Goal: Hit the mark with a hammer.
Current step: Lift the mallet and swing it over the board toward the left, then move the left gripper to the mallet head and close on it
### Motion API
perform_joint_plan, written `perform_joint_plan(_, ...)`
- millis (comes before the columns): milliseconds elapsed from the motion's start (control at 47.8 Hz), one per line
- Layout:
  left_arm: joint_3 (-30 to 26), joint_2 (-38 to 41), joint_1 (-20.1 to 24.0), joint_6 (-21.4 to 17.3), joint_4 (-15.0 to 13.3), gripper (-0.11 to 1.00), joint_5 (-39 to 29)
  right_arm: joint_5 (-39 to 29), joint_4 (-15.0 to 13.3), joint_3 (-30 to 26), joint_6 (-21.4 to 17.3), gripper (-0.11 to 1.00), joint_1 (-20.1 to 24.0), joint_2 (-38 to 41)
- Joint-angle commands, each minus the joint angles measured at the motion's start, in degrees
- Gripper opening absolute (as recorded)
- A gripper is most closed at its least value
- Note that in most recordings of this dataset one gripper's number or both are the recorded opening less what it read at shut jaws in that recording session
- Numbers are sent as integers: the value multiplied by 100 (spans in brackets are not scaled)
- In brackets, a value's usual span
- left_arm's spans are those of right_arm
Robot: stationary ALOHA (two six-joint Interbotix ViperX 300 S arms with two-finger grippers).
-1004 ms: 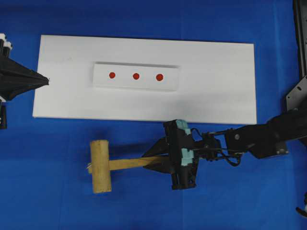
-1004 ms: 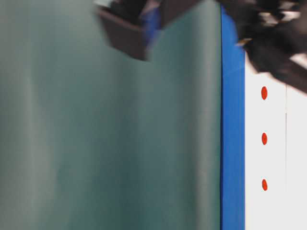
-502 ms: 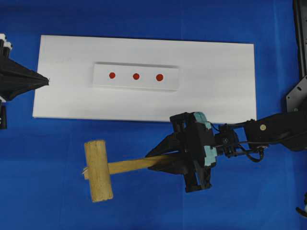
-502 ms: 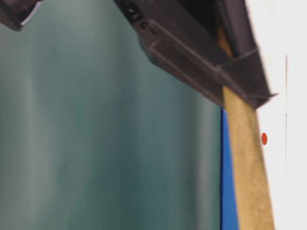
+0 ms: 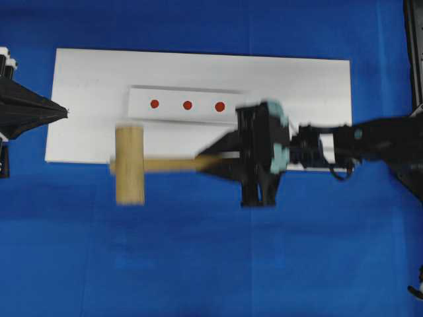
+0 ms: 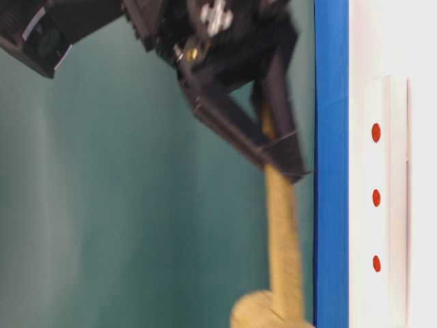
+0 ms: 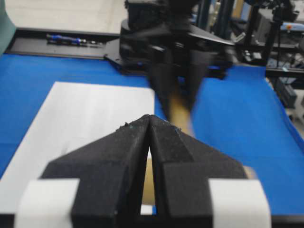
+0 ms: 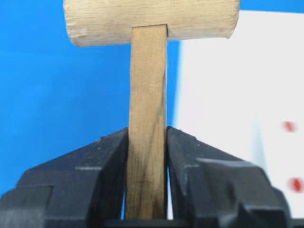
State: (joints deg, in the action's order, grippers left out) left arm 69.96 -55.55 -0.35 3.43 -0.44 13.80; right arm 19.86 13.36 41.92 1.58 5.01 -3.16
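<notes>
- The right gripper point(image 8: 147, 156), black with pale teal parts on its body, is clamped on the flat wooden handle of the hammer point(image 5: 130, 164), a light wooden mallet with a thick cylindrical head; in the right wrist view both black fingers point(image 8: 102, 161) press against the handle's two sides.
- The handle runs level from the right gripper toward the left in the overhead view; the image of both is motion-blurred.
- The hammer's head lies across the near edge of the white rectangular board point(image 5: 297, 92), partly over the board and partly over the blue table cover point(image 5: 198, 264).
- In the table-level view the hammer point(image 6: 283, 246) is clear of the cover, with a gap showing between it and the blue surface.
- The raised white strip point(image 5: 187, 105) sits on the white board, beyond the hammer's head, apart from it.
- The mark point(image 5: 220, 106), the largest of three round red dots on the strip, is the dot nearest the right gripper; the hammer's head is not over it.
- Two slightly smaller red dots point(image 5: 154, 104) lie in line with the mark along the strip.
- The left gripper point(image 7: 150, 118), black with white tape on its fingers, has its jaws pressed together on nothing; it points at the white board's left end, beside its edge.
</notes>
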Motion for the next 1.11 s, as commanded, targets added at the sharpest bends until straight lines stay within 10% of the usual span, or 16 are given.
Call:
perform_joint_plan(0, -62, 35, 9, 35, 0, 0, -9, 62, -9, -70, 141, 9, -220, -211)
perform_joint_plan(502, -53, 53, 9, 105, 0, 0, -18, 466, -35, -62, 1107, 9, -501, -272)
perform_joint_plan(1087, -44, 53, 9, 114, 0, 0, -62, 1723, 369, -44, 5563, 9, -501, -396)
